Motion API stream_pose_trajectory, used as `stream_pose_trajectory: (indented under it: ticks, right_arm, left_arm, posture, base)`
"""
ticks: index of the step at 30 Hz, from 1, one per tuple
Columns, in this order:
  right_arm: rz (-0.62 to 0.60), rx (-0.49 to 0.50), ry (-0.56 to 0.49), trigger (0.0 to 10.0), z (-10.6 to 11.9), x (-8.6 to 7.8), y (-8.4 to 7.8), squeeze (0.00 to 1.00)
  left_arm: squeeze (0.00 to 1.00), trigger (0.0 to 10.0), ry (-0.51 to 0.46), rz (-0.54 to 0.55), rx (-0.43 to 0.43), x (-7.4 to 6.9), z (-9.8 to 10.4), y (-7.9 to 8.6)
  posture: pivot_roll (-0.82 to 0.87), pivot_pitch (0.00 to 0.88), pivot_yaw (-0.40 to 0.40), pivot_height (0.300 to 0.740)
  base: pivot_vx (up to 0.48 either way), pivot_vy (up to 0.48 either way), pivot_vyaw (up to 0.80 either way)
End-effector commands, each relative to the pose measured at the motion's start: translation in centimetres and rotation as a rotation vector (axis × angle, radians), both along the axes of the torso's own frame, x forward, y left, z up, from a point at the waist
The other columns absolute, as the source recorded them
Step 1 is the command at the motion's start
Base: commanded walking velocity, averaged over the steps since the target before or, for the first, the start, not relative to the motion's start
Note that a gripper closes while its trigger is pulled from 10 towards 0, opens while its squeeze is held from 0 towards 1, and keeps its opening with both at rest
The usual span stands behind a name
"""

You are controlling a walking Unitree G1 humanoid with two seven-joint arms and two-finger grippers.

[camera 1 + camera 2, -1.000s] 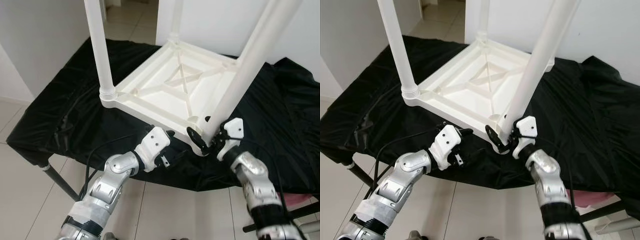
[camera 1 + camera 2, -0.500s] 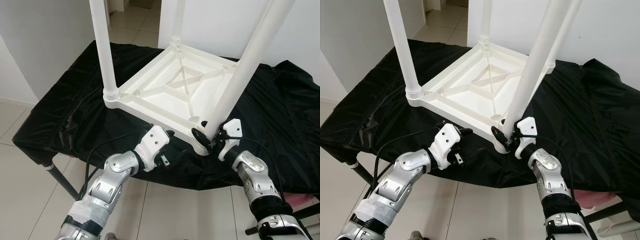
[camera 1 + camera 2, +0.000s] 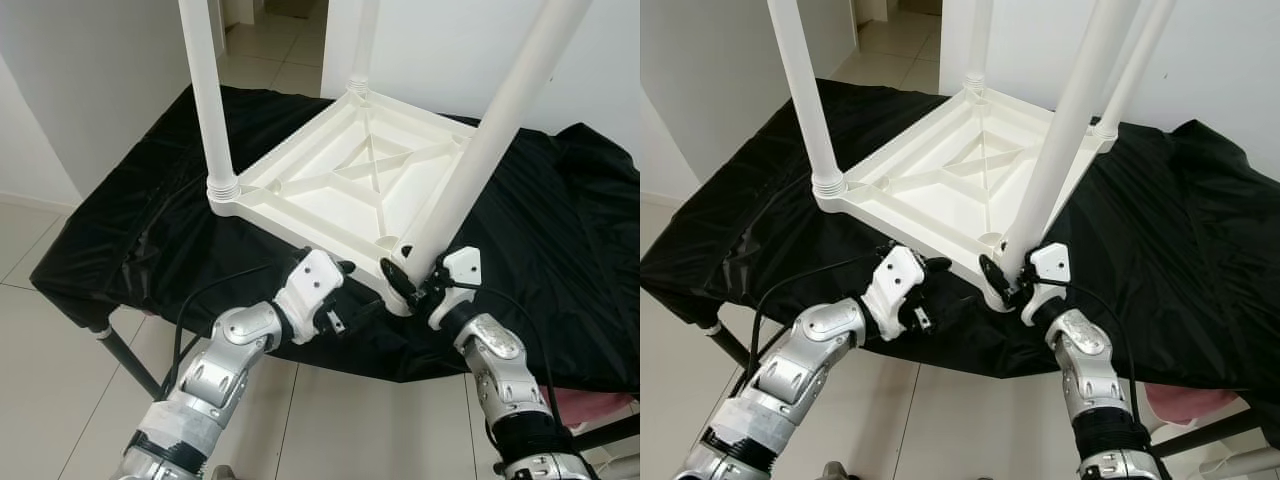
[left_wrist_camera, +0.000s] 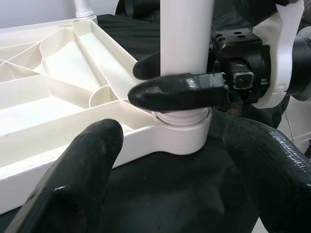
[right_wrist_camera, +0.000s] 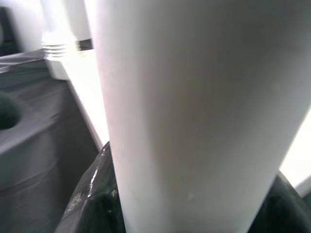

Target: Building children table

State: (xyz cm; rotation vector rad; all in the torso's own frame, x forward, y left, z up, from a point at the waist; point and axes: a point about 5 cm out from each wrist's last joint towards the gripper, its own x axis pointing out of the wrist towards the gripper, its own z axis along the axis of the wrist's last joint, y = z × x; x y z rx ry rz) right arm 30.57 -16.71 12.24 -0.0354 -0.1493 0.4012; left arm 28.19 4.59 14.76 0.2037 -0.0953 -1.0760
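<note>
A white plastic children's table point(image 3: 340, 185) lies upside down on a black cloth point(image 3: 140, 230). Its legs stand upward: one at the left corner point(image 3: 205, 90), one at the near corner point(image 3: 480, 150) and others at the back. My right gripper point(image 3: 405, 280) is shut on the base of the near leg point(image 4: 187, 39), with one black finger point(image 4: 180, 92) across its front. In the right wrist view that leg point(image 5: 194, 111) is very close. My left gripper point(image 4: 175, 179) is open just before that same corner socket point(image 4: 182, 138), apart from it and low over the cloth.
The cloth-covered stand has a metal leg point(image 3: 125, 360) at its front left, over pale floor tiles point(image 3: 60, 400). A white wall point(image 3: 450, 40) stands behind. Something pink point(image 3: 590, 400) lies under the cloth's right end.
The head camera has shifted a little. My right gripper has kept its hold on the near leg's base. My left gripper has edged slightly closer to that corner.
</note>
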Motion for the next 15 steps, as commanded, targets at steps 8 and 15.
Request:
stream_pose_trajectory:
  ticks: [8, 15]
  right_arm:
    - [-0.315, 0.059, 0.063, 10.0, -1.1, -1.0, -0.8, 0.00]
    - [-0.520, 0.108, 0.113, 10.0, -2.3, -1.9, -0.3, 0.00]
  left_arm:
    - [0.00, 10.0, 0.022, -0.005, 0.046, -0.7, -1.1, 0.2]
    - [0.00, 10.0, 0.012, 0.028, 0.034, -0.7, -1.0, 0.0]
  posture:
    - [0.00, 0.053, -0.031, 0.740]
    - [0.00, 0.056, -0.049, 0.740]
  base:
    - [0.000, 0.000, 0.00]
    - [0.000, 0.000, 0.00]
